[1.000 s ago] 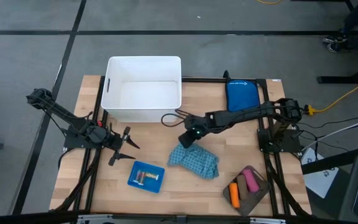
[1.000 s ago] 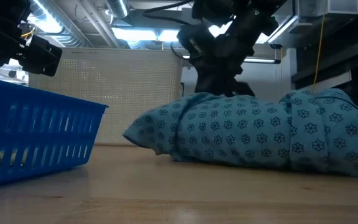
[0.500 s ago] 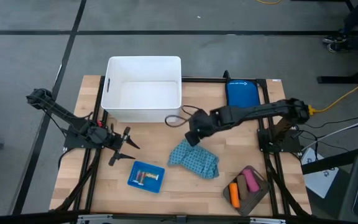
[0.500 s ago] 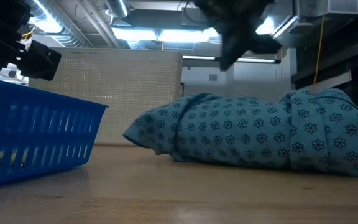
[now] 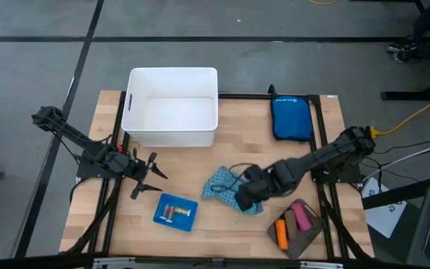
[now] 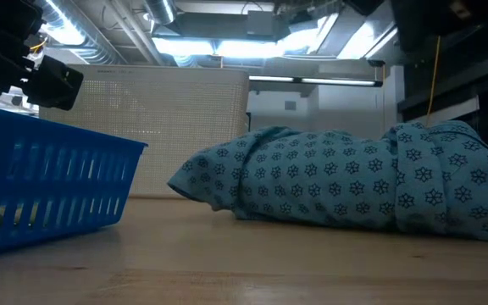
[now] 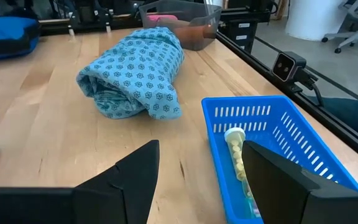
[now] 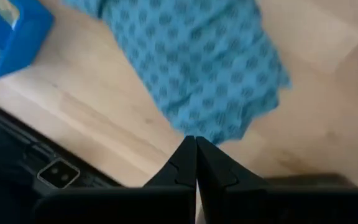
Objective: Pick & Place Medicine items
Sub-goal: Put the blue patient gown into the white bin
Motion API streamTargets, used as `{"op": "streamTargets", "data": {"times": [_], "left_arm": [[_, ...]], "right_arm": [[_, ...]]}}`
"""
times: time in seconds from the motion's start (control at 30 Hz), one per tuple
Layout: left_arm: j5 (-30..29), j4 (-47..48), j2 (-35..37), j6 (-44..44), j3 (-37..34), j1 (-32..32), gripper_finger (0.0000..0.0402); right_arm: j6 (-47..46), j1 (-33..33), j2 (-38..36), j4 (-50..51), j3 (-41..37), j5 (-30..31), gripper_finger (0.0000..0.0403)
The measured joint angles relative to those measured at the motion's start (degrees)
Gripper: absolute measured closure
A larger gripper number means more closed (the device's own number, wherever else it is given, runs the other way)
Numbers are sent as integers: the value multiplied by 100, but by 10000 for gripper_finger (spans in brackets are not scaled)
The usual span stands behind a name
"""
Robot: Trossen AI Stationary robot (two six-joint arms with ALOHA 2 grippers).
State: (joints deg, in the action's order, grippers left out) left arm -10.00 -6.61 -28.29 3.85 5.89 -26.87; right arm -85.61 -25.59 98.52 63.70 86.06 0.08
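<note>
A blue basket (image 5: pixel 175 211) near the table's front edge holds small pill-like pieces (image 7: pixel 236 155). A brown tray (image 5: pixel 310 224) at the front right holds an orange tube (image 5: pixel 281 233) and a pink block (image 5: pixel 300 218). A folded blue patterned cloth (image 5: pixel 226 187) lies on the table between them. My right gripper (image 5: pixel 240 200) is shut and empty above the cloth's near right end (image 8: pixel 229 118), pointing down. My left gripper (image 5: pixel 152 176) is open and empty above the table's left side, left of the cloth and beyond the basket (image 7: pixel 272 143).
A white bin (image 5: pixel 172 107) stands at the far left. A blue pouch (image 5: pixel 292 117) lies at the far right. A dark cable loop (image 5: pixel 234 172) hangs by my right arm over the cloth. Bare wood lies between bin and cloth.
My right gripper has swung from in front of the white bin toward the table's near edge, passing over the cloth, and now stands above the cloth's near right end. It has risen out of the low view. The cloth, basket and tray have not moved.
</note>
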Motion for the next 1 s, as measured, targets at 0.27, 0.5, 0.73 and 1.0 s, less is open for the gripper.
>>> {"op": "streamTargets", "data": {"times": [0.27, 0.5, 0.73, 1.0], "left_arm": [[0, -36, 2, 1, 0, 0, 176], [2, -42, 2, -1, 0, 0, 176], [2, -44, 0, -17, 0, 0, 176], [1, -42, 0, -36, 0, 0, 176]], "right_arm": [[-151, -168, 661, -196, 0, -80, 402], [18, 52, 1359, -119, -2, -277, 402], [750, 527, 1856, -128, -2, -466, 403], [1888, 1238, 2050, -915, 10, -340, 403]]}}
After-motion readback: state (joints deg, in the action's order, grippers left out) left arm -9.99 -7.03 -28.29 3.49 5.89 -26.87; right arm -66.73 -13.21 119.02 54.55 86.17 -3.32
